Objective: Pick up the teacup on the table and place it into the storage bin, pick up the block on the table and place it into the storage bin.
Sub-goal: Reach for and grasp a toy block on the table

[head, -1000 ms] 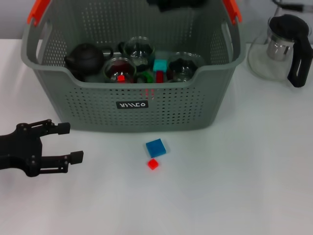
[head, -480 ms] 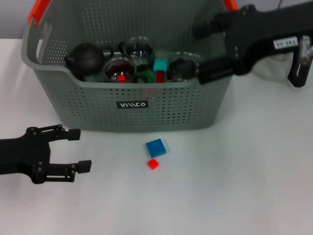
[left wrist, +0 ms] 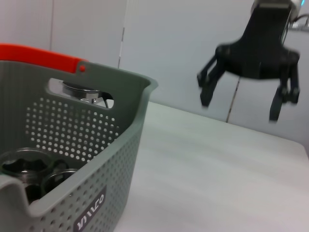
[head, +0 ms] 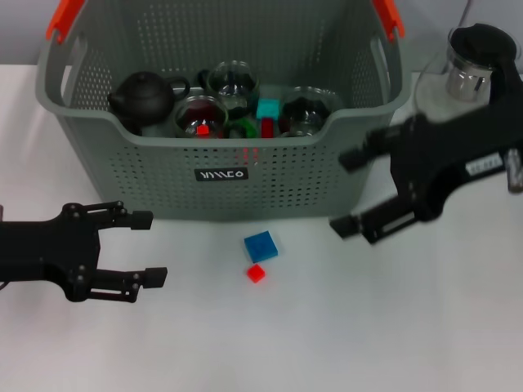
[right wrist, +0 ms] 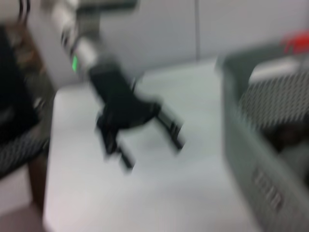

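White tabletop fills my screens, with the storage bin point(head: 221, 122) at the back holding glass cups point(head: 231, 82) and a dark teapot point(head: 143, 98). I see both pincers spread and empty: the left gripper point(head: 143, 247) hovers low over the table in front of the bin's left corner, the right gripper point(head: 347, 192) hangs by the bin's right front corner. The blue block point(head: 261, 246) lies on the table between them, inward of each set of fingertips, with a smaller red block point(head: 256, 273) just beside it on my side. It looks roughly square, so I judge no long axis matters; the right gripper seems slightly nearer, though higher. I can find no teacup left on the table. A glass pitcher point(head: 474, 73) stands behind the right arm, partly hidden by it. My right wrist view is too smeared to read.
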Robot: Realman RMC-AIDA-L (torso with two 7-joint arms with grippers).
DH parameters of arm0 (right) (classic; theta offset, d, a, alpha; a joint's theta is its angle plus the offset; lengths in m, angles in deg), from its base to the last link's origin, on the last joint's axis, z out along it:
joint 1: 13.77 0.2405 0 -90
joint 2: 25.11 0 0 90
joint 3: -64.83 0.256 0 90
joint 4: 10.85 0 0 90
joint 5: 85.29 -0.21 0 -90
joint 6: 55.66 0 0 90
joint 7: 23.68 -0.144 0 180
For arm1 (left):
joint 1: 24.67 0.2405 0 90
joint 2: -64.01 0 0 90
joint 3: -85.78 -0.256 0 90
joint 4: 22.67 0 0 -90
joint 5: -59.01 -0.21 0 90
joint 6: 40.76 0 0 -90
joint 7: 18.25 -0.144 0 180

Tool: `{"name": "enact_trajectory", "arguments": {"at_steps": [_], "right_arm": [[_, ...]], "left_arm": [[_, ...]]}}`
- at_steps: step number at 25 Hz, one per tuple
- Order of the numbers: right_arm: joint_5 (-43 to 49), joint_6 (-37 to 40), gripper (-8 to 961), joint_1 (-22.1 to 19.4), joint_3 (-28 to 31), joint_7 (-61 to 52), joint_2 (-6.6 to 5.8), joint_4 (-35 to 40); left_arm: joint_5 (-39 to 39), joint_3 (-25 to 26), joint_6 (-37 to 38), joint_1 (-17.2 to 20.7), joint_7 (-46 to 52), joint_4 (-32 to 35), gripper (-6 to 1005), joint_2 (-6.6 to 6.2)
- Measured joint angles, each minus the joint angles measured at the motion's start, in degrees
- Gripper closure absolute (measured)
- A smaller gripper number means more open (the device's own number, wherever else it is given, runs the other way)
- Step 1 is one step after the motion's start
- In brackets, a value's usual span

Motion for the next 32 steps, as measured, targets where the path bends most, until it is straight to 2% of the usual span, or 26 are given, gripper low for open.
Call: {"name": "enact_trajectory", "arguments": {"at_steps": [5, 11, 18, 28, 32], "right_arm": [[7.01, 0.99, 8, 3.18, -2.82, 1.53, 0.18, -8.89], [12.38, -2.21, 8, 6.95, -5.59, 1.66, 0.38, -16.77], [12.85, -6.3, 8, 9.66, -10.08, 1.4, 0.64, -21.7], [10.71, -17.74, 9, 13.38, -21.58, 0.99, 1.13, -31.42], [8.83, -22.3, 9, 14.4, -24.37, 0.58, 1.15, -33.94]], "left_arm": [[-0.07, -1.12, 0.06, -0.3, -0.38, -0.22, 125, -0.11], [-0.16, -1.87, -0.05, -0.14, -0.08, -0.01, 125, -0.12], [-0.19, -1.82, -0.39, 0.4, -0.27, -0.28, 125, 0.12], [-0.19, -1.7, -0.9, 0.42, -0.25, -0.37, 124, 0.23], [-0.18, -1.69, -1.01, 0.4, -0.03, -0.38, 124, 0.24]]}}
